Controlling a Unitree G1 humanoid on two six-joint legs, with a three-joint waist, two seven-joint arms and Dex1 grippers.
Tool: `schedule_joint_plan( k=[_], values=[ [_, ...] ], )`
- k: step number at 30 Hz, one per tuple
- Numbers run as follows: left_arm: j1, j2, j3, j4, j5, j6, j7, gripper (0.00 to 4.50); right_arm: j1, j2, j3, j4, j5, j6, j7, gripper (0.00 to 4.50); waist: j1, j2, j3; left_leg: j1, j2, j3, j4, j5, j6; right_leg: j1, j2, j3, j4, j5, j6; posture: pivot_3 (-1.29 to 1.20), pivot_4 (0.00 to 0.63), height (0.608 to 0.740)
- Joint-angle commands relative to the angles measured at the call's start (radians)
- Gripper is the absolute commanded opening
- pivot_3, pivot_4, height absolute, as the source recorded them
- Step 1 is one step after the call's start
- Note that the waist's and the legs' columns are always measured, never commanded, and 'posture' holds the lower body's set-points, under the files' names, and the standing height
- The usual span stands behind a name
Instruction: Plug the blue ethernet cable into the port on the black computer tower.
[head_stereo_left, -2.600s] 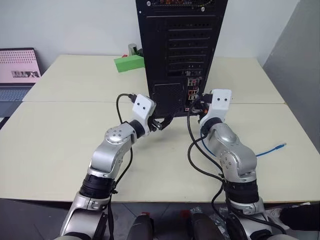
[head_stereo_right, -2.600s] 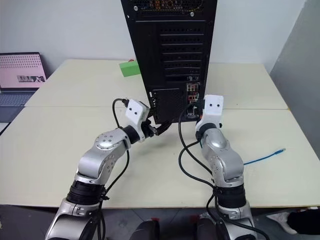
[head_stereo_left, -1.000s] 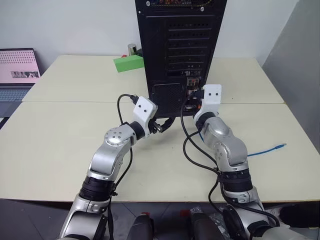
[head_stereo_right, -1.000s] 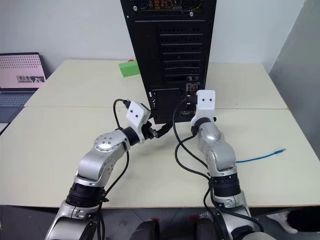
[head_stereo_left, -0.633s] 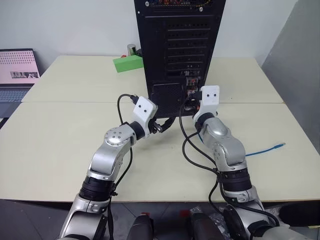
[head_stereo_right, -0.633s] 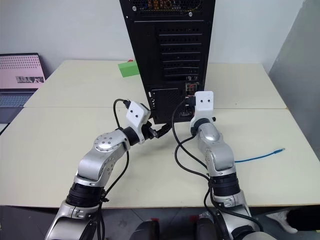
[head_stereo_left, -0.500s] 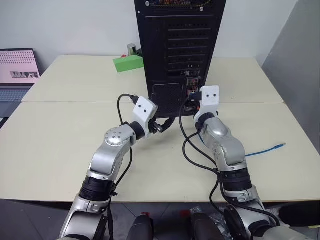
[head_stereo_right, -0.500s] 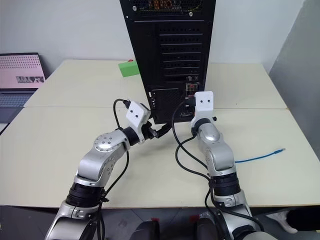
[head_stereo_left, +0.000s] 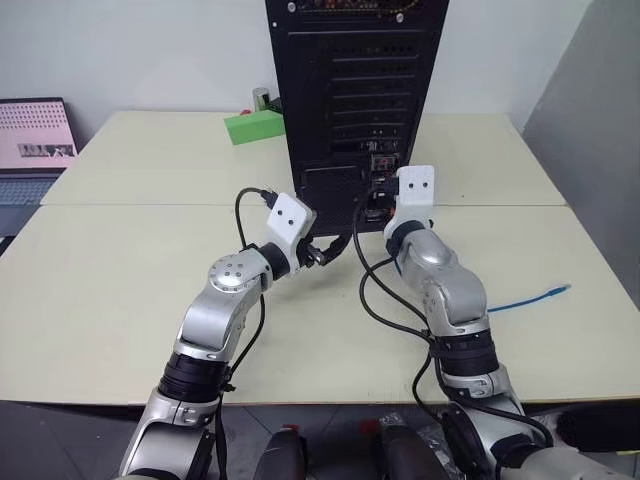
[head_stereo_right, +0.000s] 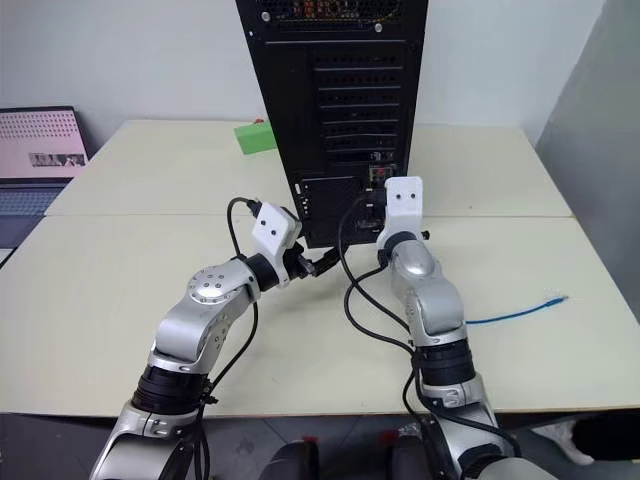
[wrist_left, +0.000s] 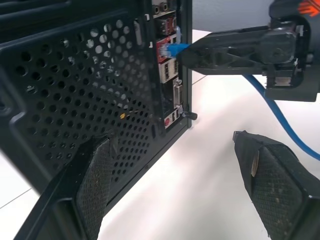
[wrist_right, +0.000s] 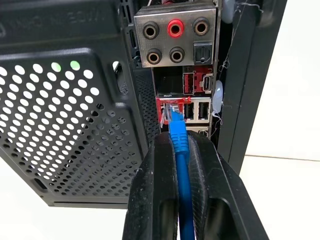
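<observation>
The black computer tower (head_stereo_left: 350, 90) stands upright at the table's middle, rear face toward me. My right gripper (wrist_right: 178, 137) is shut on the blue ethernet cable (wrist_right: 179, 150) just behind its plug. The plug tip meets the red-framed port (wrist_right: 172, 106) in the connector column; how deep it sits I cannot tell. The left wrist view shows the same plug (wrist_left: 172, 48) at the port. The cable's free end (head_stereo_left: 530, 298) lies on the table to the right. My left gripper (wrist_left: 182, 175) is open and holds nothing, low by the tower's perforated grille (wrist_left: 75, 95).
A green block (head_stereo_left: 255, 126) lies behind the tower on the left. A laptop (head_stereo_left: 35, 140) sits at the far left edge. Black robot cables (head_stereo_left: 375, 300) loop over the table below my right wrist. A grey partition (head_stereo_left: 600, 150) borders the right side.
Since the earliest frames my right gripper has moved left with the cable, up to the tower's connector column; over the last half second it barely shifts. The left arm stays still.
</observation>
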Motion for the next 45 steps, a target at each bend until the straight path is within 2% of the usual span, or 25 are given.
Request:
schedule_joint_plan(
  k=[1, 19, 28, 29, 34, 38, 41, 45],
  values=[
    [-0.009, -0.005, 0.005, -0.030, 0.007, -0.026, 0.000, 3.91, -0.070, 0.016, -0.019, -0.054, 0.019, -0.004, -0.001, 0.02, -0.005, 0.000, 0.000, 0.000, 0.000, 0.000, 0.000, 0.000, 0.000, 0.000, 0.000, 0.000, 0.000, 0.000, 0.000, 0.00, 0.150, 0.740],
    [-0.003, -0.020, -0.002, -0.040, 0.012, -0.027, 0.005, 3.91, -0.152, 0.026, -0.008, 0.063, -0.025, -0.051, -0.017, 0.02, -0.018, 0.000, 0.000, -0.004, 0.000, 0.001, 0.000, 0.000, 0.000, -0.007, 0.001, 0.002, 0.003, 0.000, 0.000, 0.00, 0.150, 0.740],
    [0.000, -0.022, 0.007, -0.039, 0.017, -0.028, 0.008, 3.91, -0.099, 0.010, -0.006, 0.027, 0.003, -0.047, 0.028, 0.02, -0.020, 0.000, 0.000, -0.004, 0.000, 0.001, 0.000, 0.000, 0.000, -0.008, 0.001, 0.002, 0.005, 0.000, 0.000, 0.00, 0.150, 0.740],
    [0.001, -0.021, 0.009, -0.039, 0.017, -0.028, 0.009, 3.91, -0.079, -0.001, 0.001, 0.010, 0.004, -0.038, 0.043, 0.72, -0.020, 0.000, 0.000, -0.004, 0.000, 0.001, 0.000, 0.000, 0.000, -0.008, 0.001, 0.002, 0.006, 0.000, 0.000, 0.00, 0.150, 0.740],
    [-0.001, -0.013, 0.026, -0.029, 0.021, -0.031, 0.015, 3.91, 0.026, -0.085, 0.028, -0.136, 0.022, 0.018, 0.140, 1.80, -0.008, 0.000, 0.000, -0.006, 0.000, 0.000, 0.000, 0.000, 0.000, -0.008, 0.001, 0.001, 0.003, 0.000, 0.000, 0.00, 0.150, 0.740],
    [-0.002, 0.001, 0.046, -0.030, 0.009, -0.009, 0.011, 3.91, 0.091, -0.198, 0.040, -0.286, 0.077, 0.079, 0.272, 2.61, -0.003, 0.000, 0.000, -0.010, -0.001, 0.000, 0.001, 0.000, 0.000, -0.009, -0.001, 0.000, 0.000, 0.000, 0.000, 0.00, 0.150, 0.740],
    [-0.003, 0.045, 0.050, -0.027, 0.006, 0.017, -0.024, 3.91, 0.127, -0.300, 0.030, -0.372, 0.122, 0.102, 0.373, 3.16, -0.003, 0.000, 0.000, -0.011, -0.001, -0.001, 0.001, 0.000, 0.000, -0.009, -0.001, -0.001, -0.001, 0.000, 0.000, 0.00, 0.150, 0.740],
    [-0.008, 0.146, 0.084, -0.015, -0.024, 0.014, -0.129, 3.91, 0.170, -0.474, -0.051, -0.421, 0.203, 0.088, 0.540, 4.03, -0.003, 0.000, 0.000, -0.011, -0.001, -0.002, 0.001, 0.000, 0.000, -0.009, 0.000, -0.002, 0.000, 0.000, 0.000, 0.00, 0.150, 0.740]
  ],
)
